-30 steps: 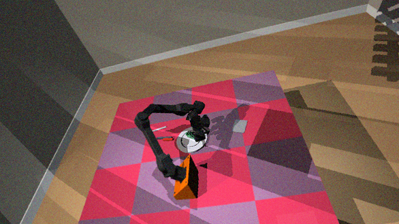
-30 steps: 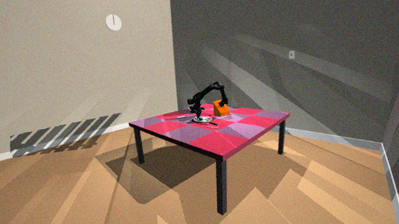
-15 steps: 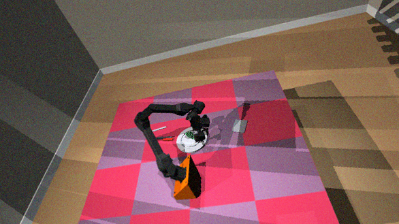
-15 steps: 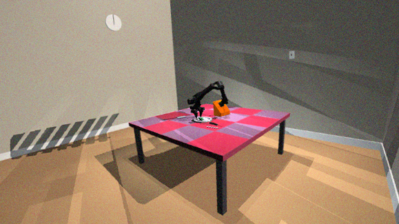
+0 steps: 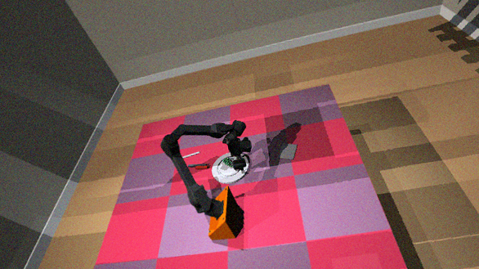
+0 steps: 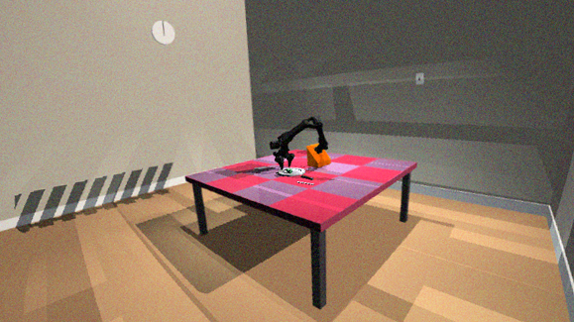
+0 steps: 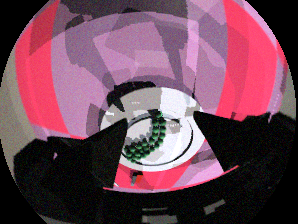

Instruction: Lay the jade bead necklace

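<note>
The white round bead board (image 5: 219, 174) (image 6: 299, 173) (image 7: 175, 99) lies flat on the checkered table, with a dark ring groove. The jade bead necklace (image 5: 227, 162) (image 6: 289, 171) (image 7: 160, 134) lies bunched on the board in a curved band of several side-by-side rows. In the wrist view it runs from the board's middle down to the lower left; most of it shows inside the ring. Its lower-left end is just beside a finger. My gripper (image 5: 238, 163) (image 6: 286, 167) (image 7: 161, 117) is wide open and empty, just above the board, fingertips on either side of the necklace's upper end.
A red-handled tool (image 5: 201, 166) (image 6: 307, 177) (image 7: 137, 178) and a thin white stick (image 5: 190, 154) (image 6: 305, 182) lie beside the board. A flat grey square (image 5: 288, 151) lies on its other side. The orange arm base (image 5: 219, 226) (image 6: 315, 156) stands close to the board.
</note>
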Available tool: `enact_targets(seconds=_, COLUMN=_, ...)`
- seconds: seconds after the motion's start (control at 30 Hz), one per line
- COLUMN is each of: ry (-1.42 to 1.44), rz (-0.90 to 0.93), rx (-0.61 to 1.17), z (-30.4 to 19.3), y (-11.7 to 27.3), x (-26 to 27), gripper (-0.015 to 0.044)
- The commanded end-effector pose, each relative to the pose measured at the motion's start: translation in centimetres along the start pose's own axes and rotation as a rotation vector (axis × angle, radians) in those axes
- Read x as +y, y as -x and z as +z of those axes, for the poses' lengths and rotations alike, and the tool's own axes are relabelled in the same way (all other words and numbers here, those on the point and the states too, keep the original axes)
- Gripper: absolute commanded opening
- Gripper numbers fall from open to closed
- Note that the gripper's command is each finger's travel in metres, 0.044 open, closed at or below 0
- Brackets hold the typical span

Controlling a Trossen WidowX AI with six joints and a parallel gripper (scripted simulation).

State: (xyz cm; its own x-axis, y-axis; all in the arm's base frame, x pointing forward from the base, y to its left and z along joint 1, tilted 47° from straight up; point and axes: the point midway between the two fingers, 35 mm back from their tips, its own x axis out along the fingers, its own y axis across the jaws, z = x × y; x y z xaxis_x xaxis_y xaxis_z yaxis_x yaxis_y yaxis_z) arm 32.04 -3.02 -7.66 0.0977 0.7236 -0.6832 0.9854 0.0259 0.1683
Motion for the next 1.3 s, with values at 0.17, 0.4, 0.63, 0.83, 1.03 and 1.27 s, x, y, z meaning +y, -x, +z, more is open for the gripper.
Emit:
enact_targets(seconds=0.17, ry=0.002, rz=0.0, rx=-0.003, z=0.0, y=0.1, x=0.0, gripper=0.044)
enact_targets(seconds=0.4, ry=0.569, rz=-0.001, rx=-0.003, z=-1.6, y=1.0, x=0.9, gripper=0.031)
enact_targets(seconds=0.63, ry=1.293, rz=-0.002, rx=-0.002, z=-3.8, y=2.2, x=1.8, gripper=0.031)
enact_targets(seconds=0.83, ry=1.914, rz=-0.001, rx=0.0, z=-5.7, y=3.2, x=2.5, gripper=0.031)
enact_targets(seconds=1.03, ry=2.17, rz=-0.001, rx=0.0, z=-6.6, y=3.6, x=2.7, gripper=0.031)
enact_targets(seconds=1.27, ry=2.17, rz=-0.001, rx=0.0, z=-6.6, y=3.6, x=2.7, gripper=0.031)
